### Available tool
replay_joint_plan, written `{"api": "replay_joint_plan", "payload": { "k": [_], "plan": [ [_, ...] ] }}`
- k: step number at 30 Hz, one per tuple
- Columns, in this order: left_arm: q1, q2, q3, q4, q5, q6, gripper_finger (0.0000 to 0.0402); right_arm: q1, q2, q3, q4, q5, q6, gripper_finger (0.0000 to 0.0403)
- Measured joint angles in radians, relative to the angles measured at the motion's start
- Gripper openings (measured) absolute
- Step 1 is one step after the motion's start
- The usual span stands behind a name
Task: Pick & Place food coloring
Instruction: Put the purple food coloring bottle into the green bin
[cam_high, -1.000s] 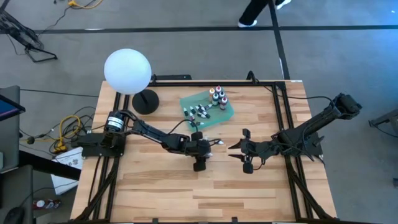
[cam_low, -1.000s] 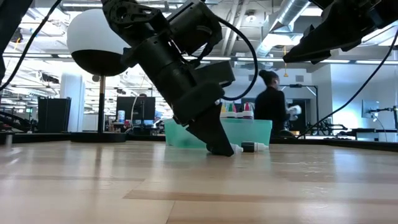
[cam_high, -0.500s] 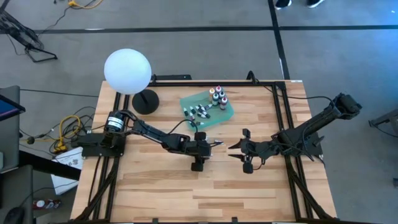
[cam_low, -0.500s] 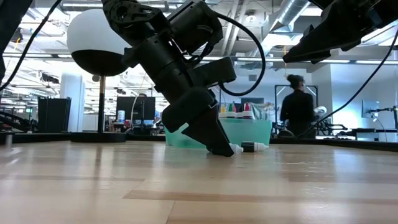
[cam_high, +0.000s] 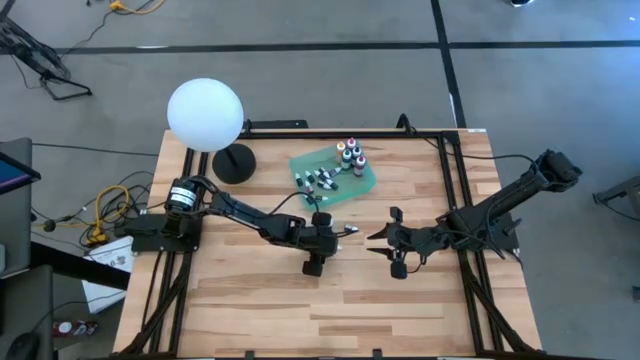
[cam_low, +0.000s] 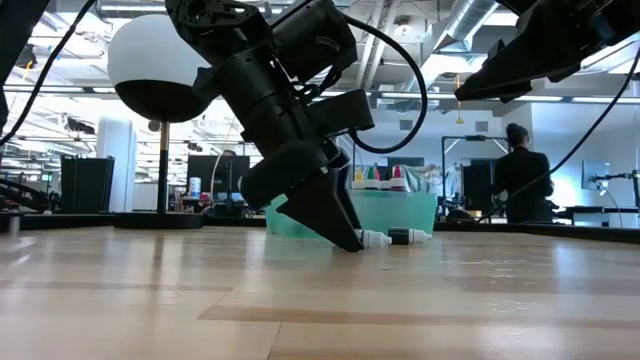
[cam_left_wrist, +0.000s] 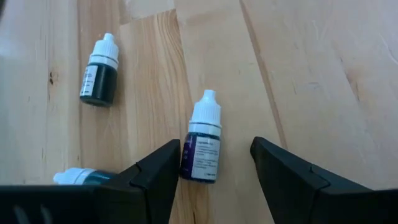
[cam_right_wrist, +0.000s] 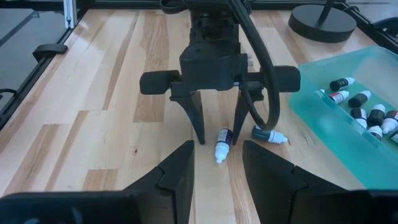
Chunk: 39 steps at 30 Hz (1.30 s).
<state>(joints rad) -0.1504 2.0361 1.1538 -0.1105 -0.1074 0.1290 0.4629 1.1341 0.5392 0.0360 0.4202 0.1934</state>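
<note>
- While the right tool (cam_high: 385, 243) has kept its place over the middle of the counter (cam_high: 250, 310), the left tool (cam_right_wrist: 217, 127) has tipped and drawn back a little along the wood, and the person (cam_low: 520, 185) in the room behind has walked on across the low view.
- Partly open, the left tool's fingers (cam_left_wrist: 280, 171) stand on either side of a purple dropper bottle (cam_left_wrist: 202, 146) lying flat on the counter near its middle; whether they touch it cannot be told.
- A teal dropper bottle (cam_right_wrist: 268, 135) lies just beside that one, on the side toward the tray, and the left wrist view shows a dark green dropper bottle (cam_left_wrist: 99, 68) a little farther off.
- Most of the food coloring is in the green tray (cam_high: 368, 185) toward the counter's far edge: upright bottles (cam_high: 350, 155) stand at its far right corner and small droppers (cam_high: 318, 180) lie along its left part.
- A globe lamp (cam_high: 205, 115) on a black base (cam_high: 233, 163) stands at the far left corner, clear of both arms.
- The right tool hovers off the wood, its fingers (cam_right_wrist: 180, 171) partly apart and holding nothing.
- The right wrist view shows the left tool straddling the purple bottle from the front; from above the arm hides that bottle, and in the low view the loose bottles show just in front of the tray.
</note>
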Motion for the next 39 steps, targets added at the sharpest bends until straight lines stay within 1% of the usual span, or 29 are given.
{"api": "replay_joint_plan", "payload": {
  "k": [6, 19, 39],
  "plan": [
    [0.0, 0.0, -0.001, -0.002, 0.0, 0.001, 0.0196, -0.001, 0.0, 0.0, 0.0, 0.0, 0.0, 0.0127],
    [0.0, 0.0, -0.002, 0.0, 0.001, 0.001, 0.014, -0.001, 0.0, 0.0, 0.001, 0.004, 0.0, 0.0127],
    [-0.001, 0.001, -0.004, 0.012, 0.009, 0.006, 0.0095, -0.001, 0.0, 0.0, 0.001, 0.004, -0.001, 0.0127]
  ]
}}
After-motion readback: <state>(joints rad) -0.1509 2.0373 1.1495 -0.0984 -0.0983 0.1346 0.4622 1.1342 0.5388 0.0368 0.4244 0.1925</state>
